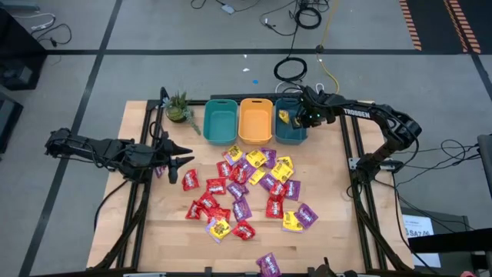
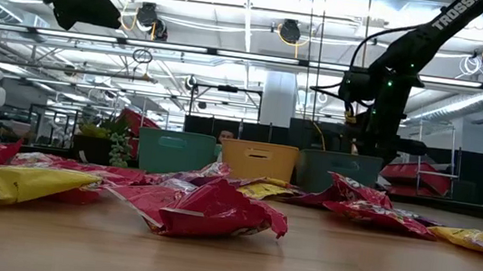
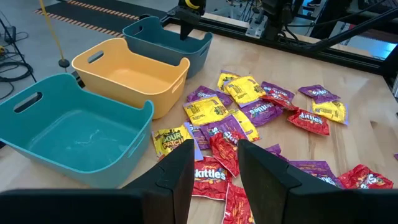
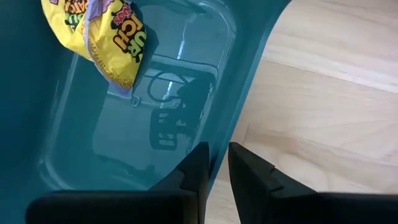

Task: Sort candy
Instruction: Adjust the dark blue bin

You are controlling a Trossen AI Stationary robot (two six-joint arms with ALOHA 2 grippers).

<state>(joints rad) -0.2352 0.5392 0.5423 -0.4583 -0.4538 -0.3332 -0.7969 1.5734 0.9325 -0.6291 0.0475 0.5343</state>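
Right gripper is hanging over the right teal bin, at the table's back edge. Fingers are sitting nearly together, a narrow gap between them, the bin's rim in that gap. One yellow packet is lying inside that bin, against its wall.

Left gripper is hovering over the table's left side, just beside the candy pile. Fingers are standing apart, empty.

Pile is spreading across the table's middle, in front of the bins: red, purple and yellow packets, many overlapping. One purple packet is lying alone near the front edge.

Orange bin is sitting between the two teal ones; left teal bin is showing bare inside. Small plant is standing left of the bins.
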